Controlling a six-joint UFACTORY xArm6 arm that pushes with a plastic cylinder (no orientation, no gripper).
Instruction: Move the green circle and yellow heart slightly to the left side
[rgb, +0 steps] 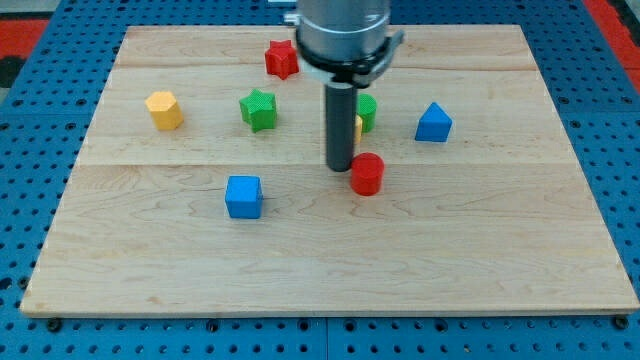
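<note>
Nearest the view's bottom edge of the bench (330, 280), the blue cube (243, 196) is sitting down and to the view's left of my tip (340, 167), well apart from it. My tip is resting just to the view's left of the red cylinder (367, 173), almost touching it; this rod carries no gripper, so nothing is being held and there is no opening to report. Beyond my tip, the green circle (367, 110) and the yellow heart (358, 127) are peeking out from behind the rod on its right side, mostly hidden, the yellow one seemingly just in front of the green. Judging from this, my tip is standing on the wrong side for a leftward push: it should be travelling round the pair to their right flank, between them and the blue triangular block (433, 122), without nudging the red cylinder. A short, slow, level stroke leftward would be best, since only a slight shift is wanted and the green star (258, 108) is lying farther left. Farther up from my tip are the yellow hexagon (164, 109) and the red star (282, 59).
</note>
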